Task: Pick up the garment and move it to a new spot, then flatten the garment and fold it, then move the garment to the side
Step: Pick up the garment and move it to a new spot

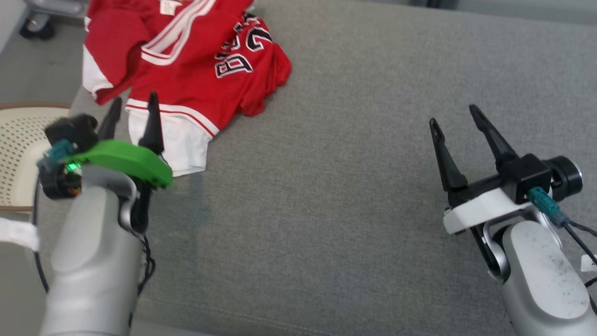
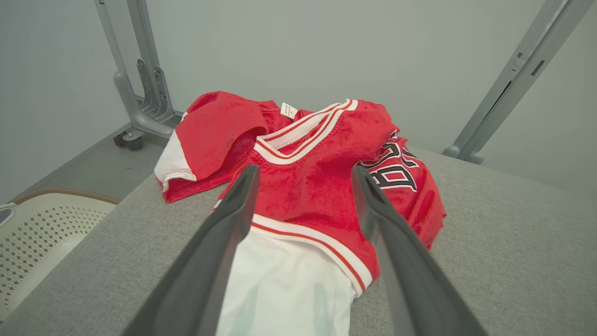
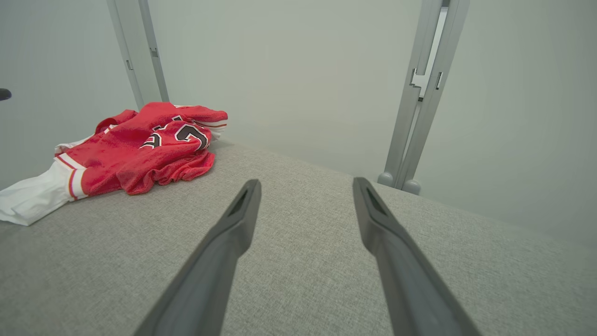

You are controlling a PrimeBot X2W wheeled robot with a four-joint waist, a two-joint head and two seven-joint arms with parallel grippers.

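Head view: pickup step, crumpled jersey (image 1: 200, 60) unheld; left gripper (image 1: 135, 99) and right gripper (image 1: 454, 115) both spread apart, so next I'd lower left and pinch cloth.

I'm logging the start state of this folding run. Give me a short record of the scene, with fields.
garment: red and white jersey, crumpled and unfolded, at the far left of the grey padded surface
left gripper: open, holding nothing, fingers over the jersey's white edge
right gripper: open, holding nothing, above bare surface, well apart from the jersey
nearby: pale perforated basket beside the surface, on the robot's left
task stage: jersey not yet picked up
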